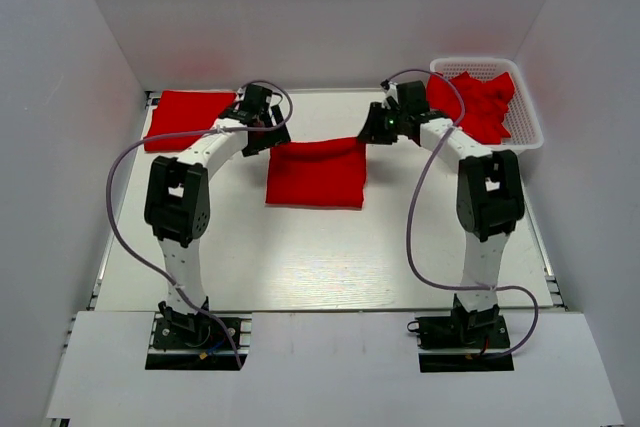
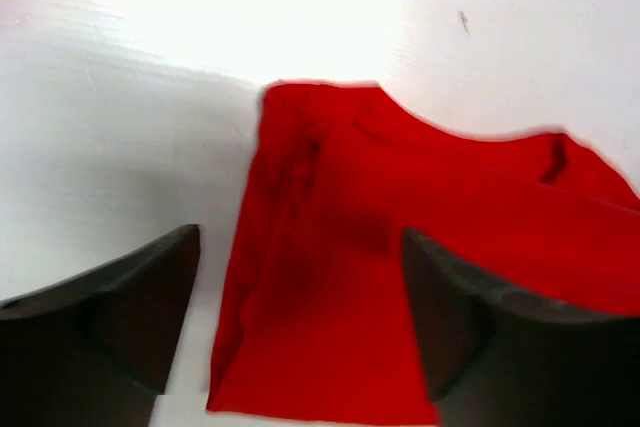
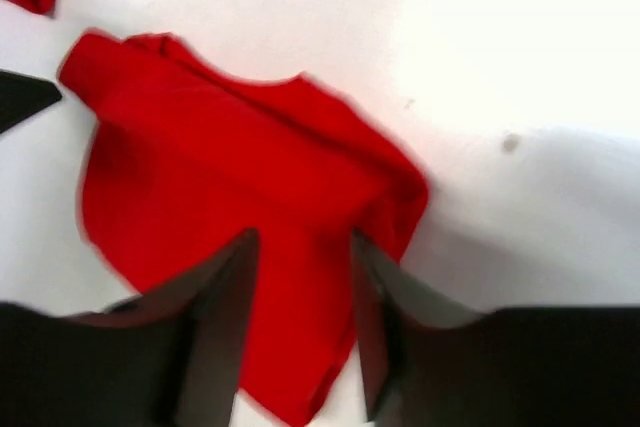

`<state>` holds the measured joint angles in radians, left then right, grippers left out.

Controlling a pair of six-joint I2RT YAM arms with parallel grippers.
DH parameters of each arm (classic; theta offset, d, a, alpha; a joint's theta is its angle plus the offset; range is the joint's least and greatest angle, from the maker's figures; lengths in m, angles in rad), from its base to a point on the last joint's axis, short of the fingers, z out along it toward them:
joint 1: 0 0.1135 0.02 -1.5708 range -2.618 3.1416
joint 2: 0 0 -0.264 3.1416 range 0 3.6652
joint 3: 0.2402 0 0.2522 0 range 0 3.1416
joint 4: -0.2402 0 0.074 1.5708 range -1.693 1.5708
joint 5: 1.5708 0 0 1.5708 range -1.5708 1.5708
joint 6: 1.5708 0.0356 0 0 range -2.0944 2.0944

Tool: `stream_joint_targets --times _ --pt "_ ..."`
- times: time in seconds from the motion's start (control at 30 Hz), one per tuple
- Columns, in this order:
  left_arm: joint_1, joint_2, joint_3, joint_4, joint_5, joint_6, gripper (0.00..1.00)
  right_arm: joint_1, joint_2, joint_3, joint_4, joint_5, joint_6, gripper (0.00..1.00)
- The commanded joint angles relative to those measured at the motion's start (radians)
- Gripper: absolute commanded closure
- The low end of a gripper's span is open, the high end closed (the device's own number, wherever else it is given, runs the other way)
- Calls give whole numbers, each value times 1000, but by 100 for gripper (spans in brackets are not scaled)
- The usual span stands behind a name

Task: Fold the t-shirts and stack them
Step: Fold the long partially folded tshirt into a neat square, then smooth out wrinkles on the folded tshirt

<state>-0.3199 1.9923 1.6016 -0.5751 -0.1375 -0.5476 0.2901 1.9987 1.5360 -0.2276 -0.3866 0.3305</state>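
- Left claw (image 2: 300, 237): released, jaws wide, hovering over the shirt (image 2: 420, 277) at its upper-left corner in the top view; nothing grasped.
- Right claw (image 3: 305, 237): jaws parted narrowly over the upper-right corner; cloth shows through the gap and looks let go.
- Risk: the narrow right gap could snag that corner on lift-off and drag the fold open.
- Shirt lies on the table (image 1: 300, 257), frame centre; its far edge looks wavy, so the fold may be uneven.
- Folded shirt (image 1: 185, 117), upper left: a sloppy carry would skew the stack.
- Basket (image 1: 535, 135), upper right, holds more shirts (image 1: 480, 102); one grab may lift two.
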Motion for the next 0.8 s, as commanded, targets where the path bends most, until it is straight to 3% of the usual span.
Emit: stream_joint_targets --times 0.0,0.03,0.07,0.13,0.2,0.27,0.4,0.5,0.77 --pt "41 31 92 55 -42 14 0 -23 101 110 82 25 21 48" --pt "51 72 159 55 -56 23 0 -34 129 224 82 -3 24 15" --pt "64 97 206 37 -65 34 0 -37 196 260 85 -5 21 10" --pt "76 140 346 -18 -64 49 0 -43 230 367 57 -14 15 10" --pt "76 157 360 -66 -63 80 0 -49 227 406 17 -26 -7 10" --pt "76 105 278 1 -28 118 0 -43 140 280 65 -31 -42 10" --pt "67 -70 -90 266 139 210 0 -46 3 61 145 -28 -53 10" --pt "58 -145 -190 363 214 257 0 -42 -64 -26 128 -12 -84 10" --pt "48 -37 -111 363 263 285 2 -40 -92 -120 129 -15 -91 10"
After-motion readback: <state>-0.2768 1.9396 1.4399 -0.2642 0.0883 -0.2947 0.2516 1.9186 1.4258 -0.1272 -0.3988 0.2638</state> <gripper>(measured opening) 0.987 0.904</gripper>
